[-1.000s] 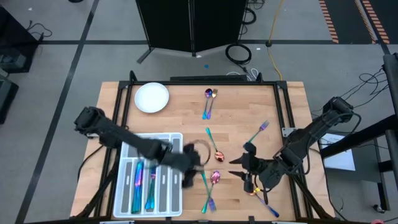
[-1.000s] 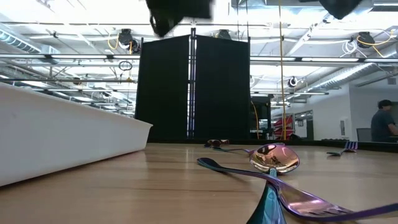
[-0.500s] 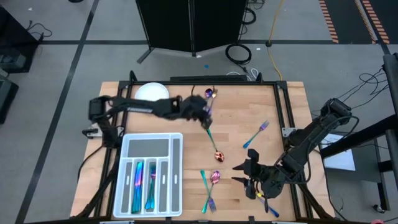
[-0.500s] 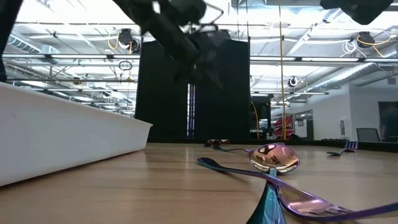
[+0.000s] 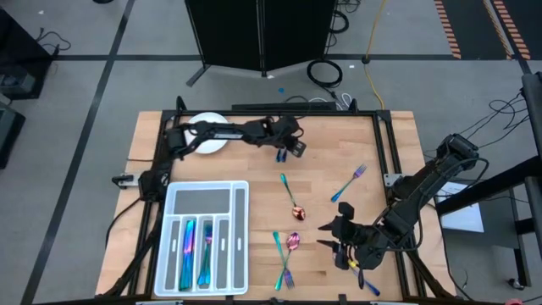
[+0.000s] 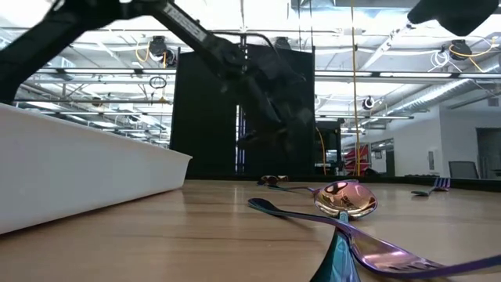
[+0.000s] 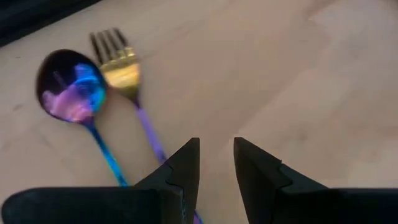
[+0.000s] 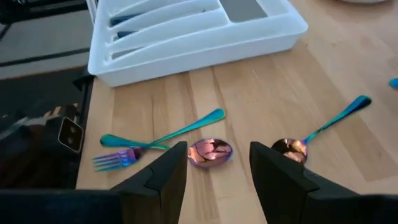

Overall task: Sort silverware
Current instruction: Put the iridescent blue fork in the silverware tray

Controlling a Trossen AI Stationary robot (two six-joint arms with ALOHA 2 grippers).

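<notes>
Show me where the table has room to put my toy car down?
Bare wood lies between the white plate and the tray, and along the far right edge beyond the lone fork. It is crowded between the tray and the right fingers, where a spoon and a fork cross.

Left gripper (image 7: 216, 163): spoon (image 7: 78, 96) and fork (image 7: 124, 74) handles run down behind its fingers, ends hidden. Both look soft, motion-blurred. In low view the left arm (image 6: 235, 63) is a dark smear; gripper tips can't be made out there.

Right gripper (image 8: 217, 165): fork (image 8: 115, 160) by its finger partly covered, tines only just showing. Tray (image 8: 186, 31) beyond is cut off by pic edge; contents too dim to ID.

High view: pieces under right gripper (image 5: 339, 241) mostly hidden, type unclear.
</notes>
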